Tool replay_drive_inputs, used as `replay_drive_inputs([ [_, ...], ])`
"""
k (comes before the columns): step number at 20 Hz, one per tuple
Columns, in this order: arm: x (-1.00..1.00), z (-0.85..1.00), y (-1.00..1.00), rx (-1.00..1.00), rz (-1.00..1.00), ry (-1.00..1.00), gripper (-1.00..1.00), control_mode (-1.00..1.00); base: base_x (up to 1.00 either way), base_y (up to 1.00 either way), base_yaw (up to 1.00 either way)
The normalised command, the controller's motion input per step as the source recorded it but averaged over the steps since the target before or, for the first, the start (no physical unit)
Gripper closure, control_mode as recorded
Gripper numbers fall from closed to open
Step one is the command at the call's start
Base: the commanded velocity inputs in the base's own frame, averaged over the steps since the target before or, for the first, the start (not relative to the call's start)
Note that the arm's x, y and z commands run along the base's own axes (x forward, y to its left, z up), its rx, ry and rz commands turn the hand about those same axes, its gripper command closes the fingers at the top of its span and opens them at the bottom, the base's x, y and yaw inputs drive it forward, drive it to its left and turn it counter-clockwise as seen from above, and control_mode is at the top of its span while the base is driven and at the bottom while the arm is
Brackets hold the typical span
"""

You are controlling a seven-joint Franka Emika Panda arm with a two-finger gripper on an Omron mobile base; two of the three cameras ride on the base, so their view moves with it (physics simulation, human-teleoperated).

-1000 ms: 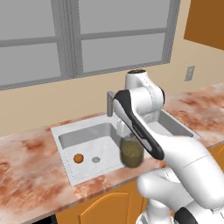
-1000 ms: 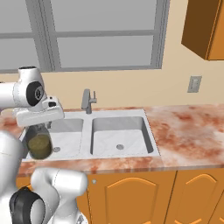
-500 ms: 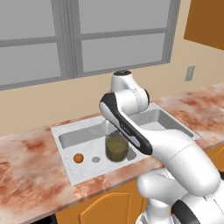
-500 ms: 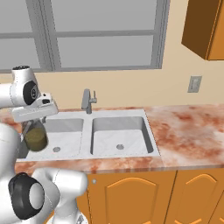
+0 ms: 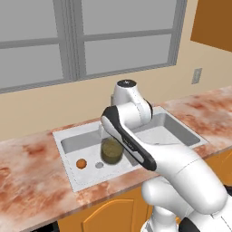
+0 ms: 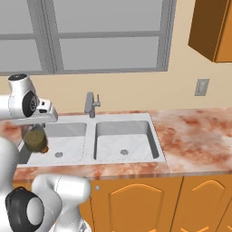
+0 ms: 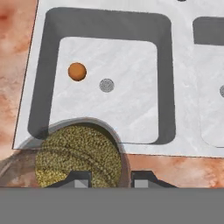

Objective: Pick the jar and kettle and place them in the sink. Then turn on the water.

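In the hand view, a small orange ball (image 7: 77,71) lay in the left basin of the sink (image 7: 105,30), beside the drain (image 7: 106,85). The jar (image 5: 111,151) hung above that basin, clamped between the jaws of the gripper (image 7: 110,178). The faucet (image 6: 91,104) stood behind the divider.

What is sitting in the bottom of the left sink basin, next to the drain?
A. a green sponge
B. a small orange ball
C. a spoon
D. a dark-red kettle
B: a small orange ball lies on the basin floor of the sink, just beside the round drain, while the jar hangs in the gripper above the basin's near edge.
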Motion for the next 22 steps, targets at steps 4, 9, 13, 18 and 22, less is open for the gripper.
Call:
replay_drive_inputs([
  [4, 0.63, -0.01, 0.01, -0.01, -0.10, 0.02, 1.00, -1.00, 0.00, 0.00, 0.00],
  [9, 0.62, -0.13, 0.05, -0.01, -0.02, 0.26, 1.00, -1.00, 0.00, 0.00, 0.00],
  [13, 0.31, -0.35, 0.11, 0.02, 0.00, 0.28, 1.00, -1.00, 0.00, 0.00, 0.00],
  [18, 0.03, -0.33, 0.21, 0.00, 0.00, 0.05, 1.00, -1.00, 0.00, 0.00, 0.00],
  [22, 0.01, -0.33, 0.02, 0.00, -0.07, 0.00, 1.00, -1.00, 0.00, 0.00, 0.00],
])
